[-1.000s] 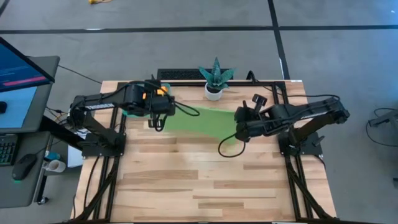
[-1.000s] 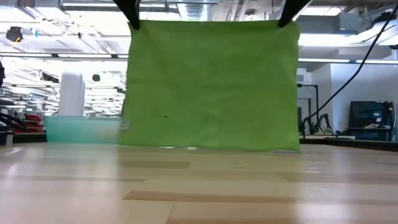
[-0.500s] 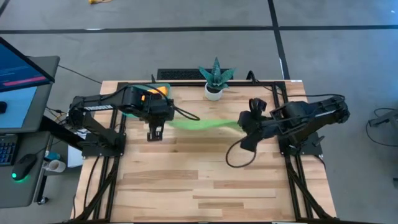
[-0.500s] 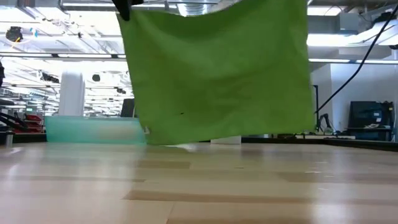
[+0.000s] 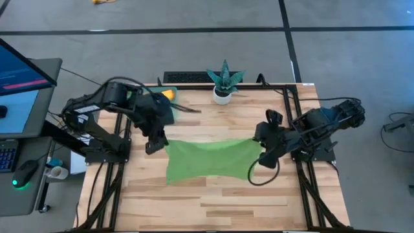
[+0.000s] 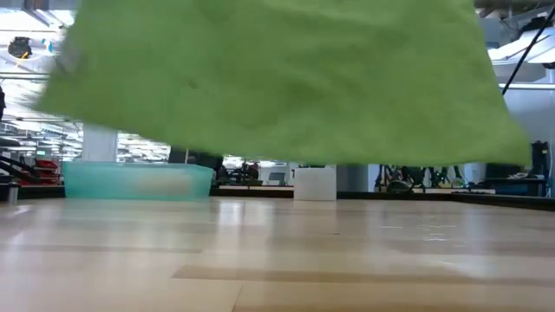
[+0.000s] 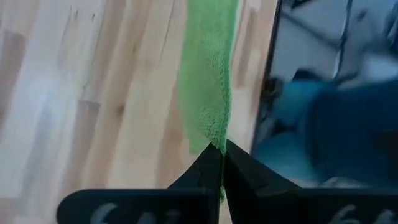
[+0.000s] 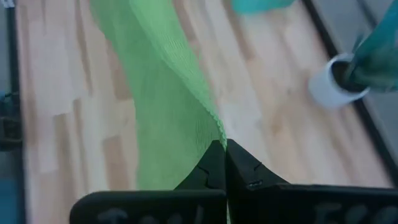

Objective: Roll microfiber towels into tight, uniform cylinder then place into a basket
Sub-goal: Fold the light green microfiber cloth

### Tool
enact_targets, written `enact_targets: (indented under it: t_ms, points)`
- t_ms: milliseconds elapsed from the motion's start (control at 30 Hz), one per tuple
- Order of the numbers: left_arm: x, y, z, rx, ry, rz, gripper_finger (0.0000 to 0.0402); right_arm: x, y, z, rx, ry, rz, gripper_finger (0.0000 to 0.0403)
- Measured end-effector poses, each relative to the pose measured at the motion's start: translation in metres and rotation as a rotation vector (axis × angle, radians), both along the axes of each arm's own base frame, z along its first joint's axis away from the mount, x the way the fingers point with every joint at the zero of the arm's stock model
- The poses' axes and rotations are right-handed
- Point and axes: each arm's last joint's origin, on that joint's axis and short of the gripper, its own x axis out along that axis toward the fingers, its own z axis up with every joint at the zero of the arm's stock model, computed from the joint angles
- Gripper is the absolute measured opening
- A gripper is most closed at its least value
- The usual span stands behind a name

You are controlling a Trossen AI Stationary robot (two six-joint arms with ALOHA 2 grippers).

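We held the green towel (image 5: 207, 158) unrolled above mid-table | left gripper (image 5: 157, 140), right gripper (image 5: 260, 144) pinched its corners | basket (image 6: 137, 180) far left; rolling remained.

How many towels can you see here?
2. The lime green towel hangs stretched between the left gripper and the right gripper above mid-table. A bit of the orange towel peeks out behind the left arm, mostly hidden.

Small white pot (image 5: 222, 96) with spiky green plant (image 5: 224, 77) at table's (image 5: 213, 200) far edge; monitor (image 5: 19, 68), mouse (image 5: 26, 173) beside table
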Motion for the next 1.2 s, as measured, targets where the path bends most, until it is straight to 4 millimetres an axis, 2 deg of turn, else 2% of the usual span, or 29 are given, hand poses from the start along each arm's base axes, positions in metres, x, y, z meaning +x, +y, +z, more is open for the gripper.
enact_targets:
  t_ms: [133,267,367,533,667,800,967,1200]
  points:
    - [-0.001,-0.004,0.002,-0.023,0.024,0.106,0.0,-0.007,0.005,-0.007,0.079,0.059,-0.078,0.0007]
    - [0.005,-0.015,-0.019,0.063,0.106,0.151,0.0,-0.008,0.014,-0.028,0.075,0.125,-0.135,0.0007]
    - [0.01,-0.022,-0.046,0.149,0.198,0.18,0.0,-0.006,0.021,-0.047,0.056,0.168,-0.167,0.0008]
    - [0.018,-0.021,-0.103,0.39,0.328,0.257,0.0,0.002,0.023,-0.083,-0.034,0.189,-0.267,0.0007]
    - [0.026,-0.018,-0.145,0.459,0.337,0.213,0.0,0.014,0.018,-0.114,-0.095,0.231,-0.316,0.0005]
    - [0.032,-0.011,-0.174,0.51,0.312,0.136,0.0,0.029,0.01,-0.148,-0.132,0.294,-0.35,0.0006]
    - [0.031,0.001,-0.192,0.658,0.323,0.122,0.0,0.041,0.003,-0.18,-0.229,0.379,-0.391,0.0005]
    - [0.032,0.014,-0.207,0.746,0.315,0.041,0.0,0.054,-0.005,-0.209,-0.402,0.479,-0.325,0.0004]
